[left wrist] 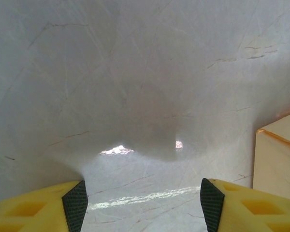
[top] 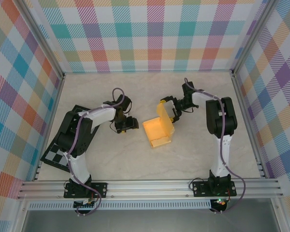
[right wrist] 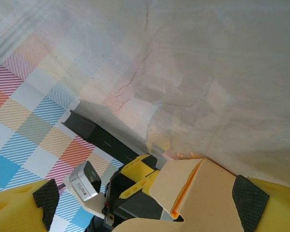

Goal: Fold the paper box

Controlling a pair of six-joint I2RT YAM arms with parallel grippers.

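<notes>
See a yellow-orange paper box [top: 158, 129] on a pale cream table [top: 135, 87] with thin grey lines like stone, and walls [top: 150, 34] all in checks of pink, red, teal, blue, yellow, purple and white. Find bright yellow with dark grey bumpy pads [left wrist: 75, 205] on the left gripper [left wrist: 141, 205] and the right gripper [right wrist: 147, 200]. Spot black and white on the left arm [top: 89, 126] and the right arm [top: 221, 118], purple on the cables [top: 118, 92], and black-and-white squares on the board [top: 55, 155].

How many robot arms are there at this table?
2. The left arm is bolted at the near left edge, reaching toward the paper box in the middle; the right arm is bolted at the near right, reaching to the box's raised flap. None seems hidden.
</notes>
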